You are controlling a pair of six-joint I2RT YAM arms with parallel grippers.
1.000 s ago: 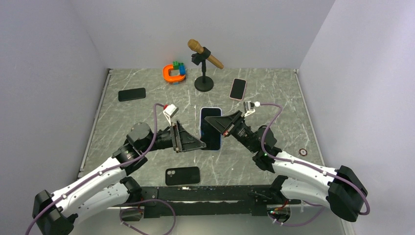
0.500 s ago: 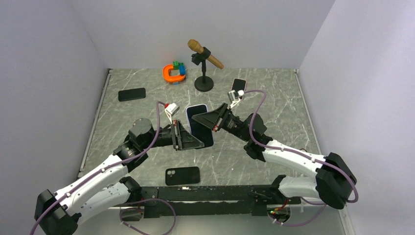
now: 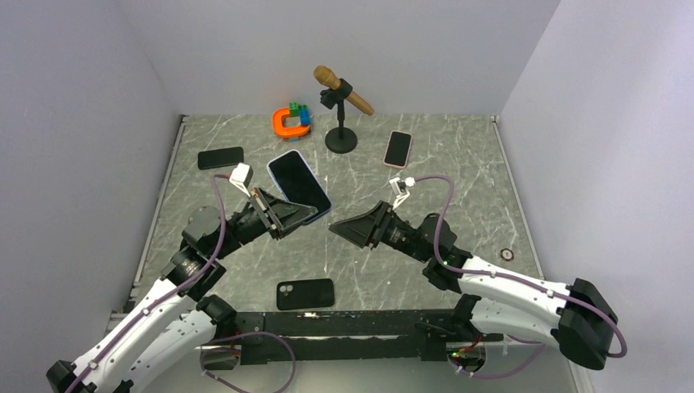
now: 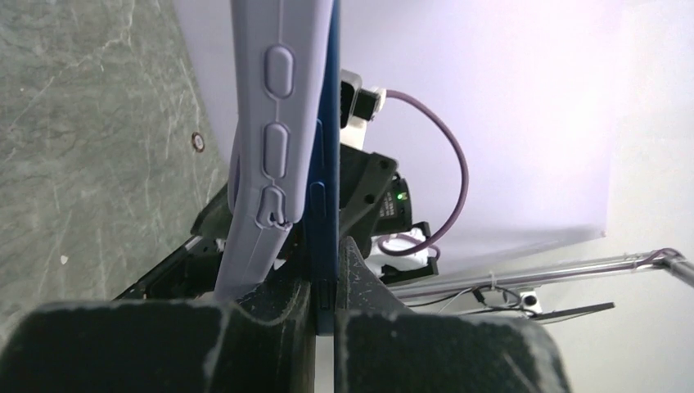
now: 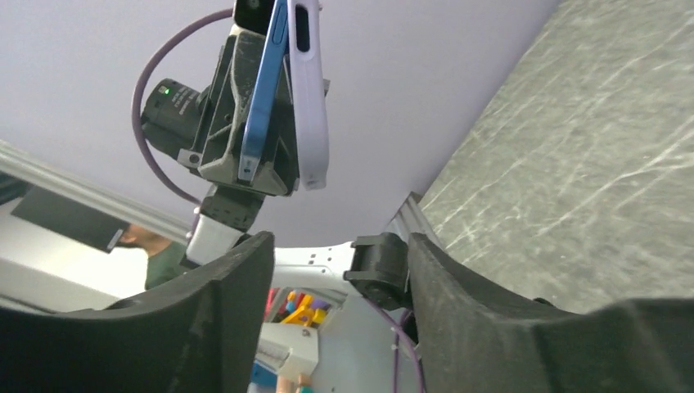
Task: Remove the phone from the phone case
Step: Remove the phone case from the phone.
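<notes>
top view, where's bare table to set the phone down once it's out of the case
The widest bare patch is the right side of the grey marbled table, between the pink-edged phone and the small ring. The far left is crowded: black phone, orange horseshoe toy, black microphone stand. The face-down black phone takes the near centre.

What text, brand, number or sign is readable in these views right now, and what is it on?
No text is readable in any view.
phone: screen dark and blank.
lavender case: moulded buttons only, no lettering.
black phone back: any logo is too small to read.
round disc: too small to tell.
</notes>
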